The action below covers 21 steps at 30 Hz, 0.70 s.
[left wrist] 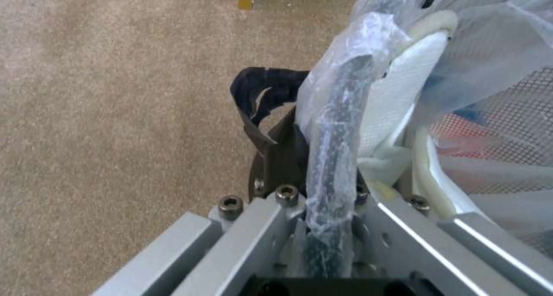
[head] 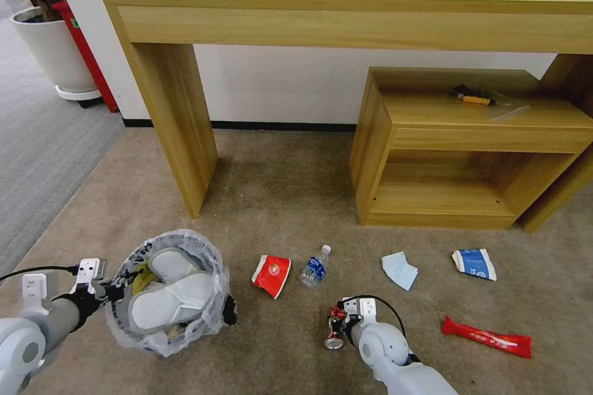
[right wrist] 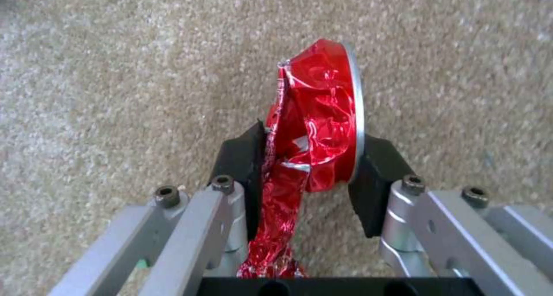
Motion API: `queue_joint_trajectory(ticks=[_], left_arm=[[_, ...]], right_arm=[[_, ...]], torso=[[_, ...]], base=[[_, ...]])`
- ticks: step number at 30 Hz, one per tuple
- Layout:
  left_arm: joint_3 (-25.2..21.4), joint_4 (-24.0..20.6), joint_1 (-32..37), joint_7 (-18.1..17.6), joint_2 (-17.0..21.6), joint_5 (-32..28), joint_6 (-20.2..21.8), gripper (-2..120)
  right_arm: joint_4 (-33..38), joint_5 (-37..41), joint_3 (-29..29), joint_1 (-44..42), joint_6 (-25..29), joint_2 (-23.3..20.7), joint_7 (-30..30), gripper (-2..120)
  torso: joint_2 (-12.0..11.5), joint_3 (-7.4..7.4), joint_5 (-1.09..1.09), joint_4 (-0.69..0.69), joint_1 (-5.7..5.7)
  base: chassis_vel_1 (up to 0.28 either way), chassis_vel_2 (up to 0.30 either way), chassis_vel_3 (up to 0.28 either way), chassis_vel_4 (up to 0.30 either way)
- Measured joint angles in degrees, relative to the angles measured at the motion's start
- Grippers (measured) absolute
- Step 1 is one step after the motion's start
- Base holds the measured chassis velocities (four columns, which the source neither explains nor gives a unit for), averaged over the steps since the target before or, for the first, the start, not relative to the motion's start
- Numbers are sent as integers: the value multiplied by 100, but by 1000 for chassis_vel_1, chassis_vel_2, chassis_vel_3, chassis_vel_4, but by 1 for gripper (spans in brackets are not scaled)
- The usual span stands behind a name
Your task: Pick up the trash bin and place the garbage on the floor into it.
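Right gripper [right wrist: 308, 166] clamped on a crushed red can [right wrist: 319, 127], one black pad pressing its crumpled side, the other against the silver end rim; can raised a little above the floor [head: 290, 210], as far as the wrist view tells. Judged light and thin-walled, already buckled, so little squeeze needed; creased foil-like skin likely slippery and sharp at the torn fold; best held between the round end rim and the crumpled side, as now.

Left gripper [left wrist: 322, 157] closed on the rim of the trash bin [head: 167, 293], the bag-wrapped rim running straight between the jaws, one pad outside the wall, the other hidden within; bin judged light but lopsided in a one-sided rim hold, the plastic liner apt to slide under the pads.

Bin round, dark, lined with crinkled translucent bag; two white slippers [head: 170, 299] lying inside it on the far side of the left jaws, a yellowish scrap beside them.

Lying on the carpet beyond the right jaws: red cup [head: 272, 274] on its side, small bottle [head: 315, 266] beside it, light-blue mask [head: 399, 270], blue wrapper [head: 474, 263]; long red wrapper [head: 487, 337] well off to the outer side of the jaws.
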Motion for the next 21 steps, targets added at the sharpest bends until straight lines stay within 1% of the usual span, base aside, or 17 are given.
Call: queue_joint_trajectory(ticks=[2,4,5,8,9,12,13,15,16,17,19,20,21], left_arm=[[-1,-12,6,0,9,-1,0,0],[-3,-51,15,-8,30,-10,0,0],[-3,-51,15,-8,30,-10,0,0],[-1,-134,28,-56,63,-72,0,0],[-1,-134,28,-56,63,-72,0,0],[73,-138,-27,-111,101,-103,0,0],[73,-138,-27,-111,101,-103,0,0],[136,-100,-83,-144,134,-148,0,0],[160,-75,-105,-156,150,-167,0,0],[160,-75,-105,-156,150,-167,0,0],[209,3,-168,-191,210,-229,0,0],[268,68,-240,-214,284,-280,0,0],[268,68,-240,-214,284,-280,0,0]], right_arm=[[-8,-107,5,-11,67,-6,-78,29],[14,-407,79,-50,302,-39,-288,29],[14,-407,79,-50,302,-39,-288,29],[428,-1011,520,-199,663,-91,-1020,29],[428,-1011,520,-199,663,-91,-1020,29],[1034,-1429,1006,-228,843,-106,-1730,29],[1034,-1429,1006,-228,843,-106,-1730,29],[1407,-1430,1087,-90,927,-261,-2019,29],[1677,-1333,1089,105,980,-407,-2311,29],[1677,-1333,1089,105,980,-407,-2311,29],[2003,-1025,946,504,1030,-689,-2695,29],[2152,-795,783,792,1044,-850,-2887,29],[2152,-795,783,792,1044,-850,-2887,29]], torso=[[0,0,0,0,0],[0,0,1,0,0],[0,0,1,0,0],[0,1,1,-1,0],[0,1,1,-1,0],[0,0,1,-2,0],[0,0,1,-2,0],[0,1,0,-2,0],[0,0,0,-2,0],[0,0,0,-2,0],[0,1,0,1,0],[0,0,-1,1,0],[0,0,-1,1,0]], base=[[0,0,0,0],[0,0,0,0],[0,0,0,0],[0,0,0,0],[0,0,0,0],[0,0,0,0],[0,0,0,0],[0,0,0,0],[0,0,0,0],[0,0,0,0],[0,0,0,0],[0,0,0,0],[0,0,0,0]])
